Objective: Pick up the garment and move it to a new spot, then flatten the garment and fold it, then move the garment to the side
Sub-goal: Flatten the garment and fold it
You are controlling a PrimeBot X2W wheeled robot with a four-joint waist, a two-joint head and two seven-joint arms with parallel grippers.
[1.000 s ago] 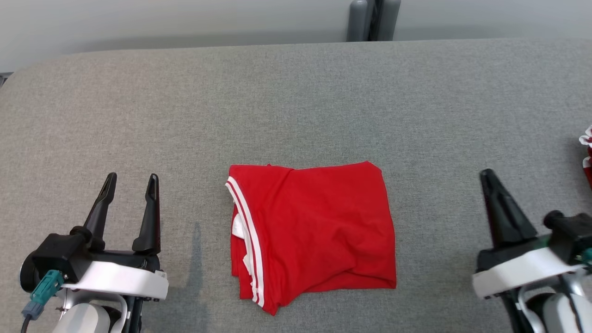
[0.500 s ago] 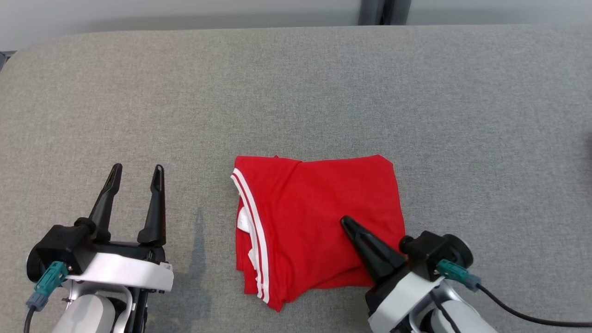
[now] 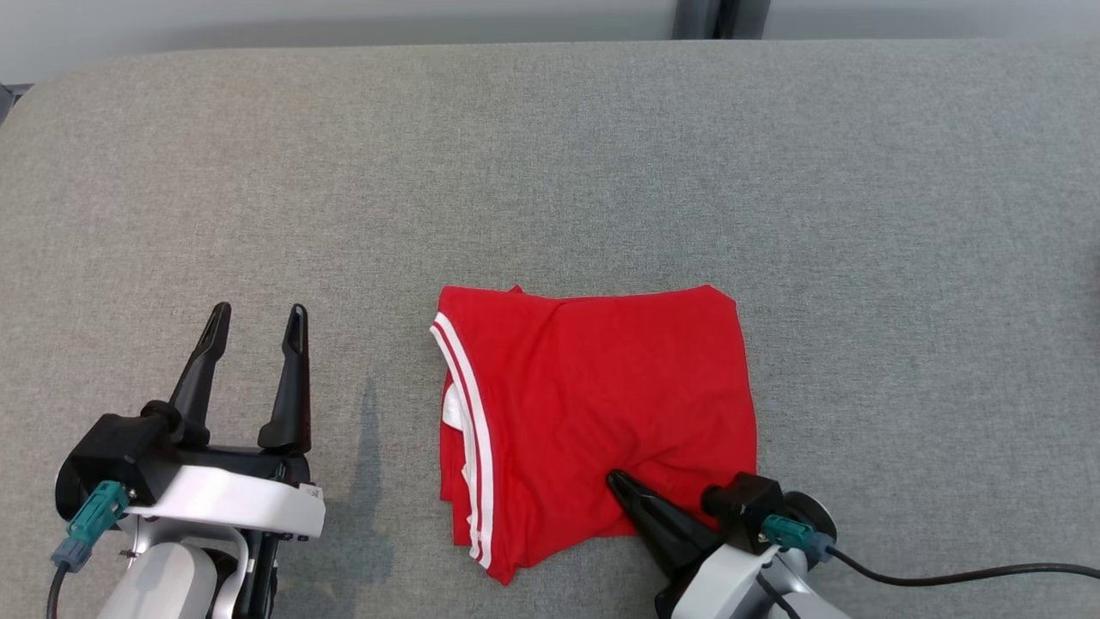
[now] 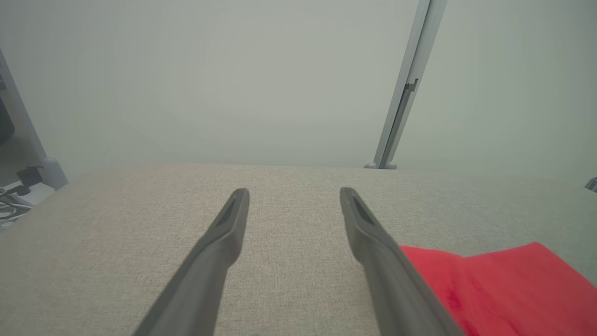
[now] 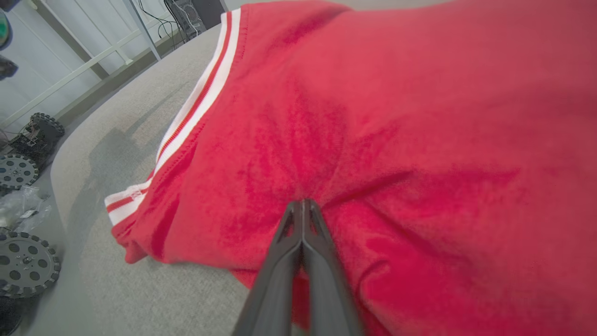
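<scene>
The red garment [image 3: 601, 387] lies folded into a rough square on the grey bench [image 3: 550, 172], at the middle and close to the near edge. Two white stripes [image 3: 468, 395] run down its left side. A white scrap [image 3: 451, 414] peeks from under them, and whether it is a label or an inner layer is hard to make out.

The right tool [image 3: 614, 477] is closed, its two fingers pressed flat together. Its tip rests on the garment's near part, where creases gather. In the right wrist view the tool [image 5: 303, 203] meets the cloth [image 5: 396, 116] at a pucker. Whether any fabric is caught between the fingers cannot be told. The garment runs off the top and right of that view, and the stripes [image 5: 205, 98] bend away to the left. The tool's body is cut off by the head view's bottom edge, with a black cable [image 3: 945, 574] trailing right.

The left tool [image 3: 259, 309] is open and empty, well left of the garment, and its arm is cut off below. In the left wrist view the tool [image 4: 294, 192] points over bare bench [image 4: 140, 233]. Its right finger [image 4: 387, 270] hides the edge of the garment [image 4: 503, 280], which is clipped at the corner.
</scene>
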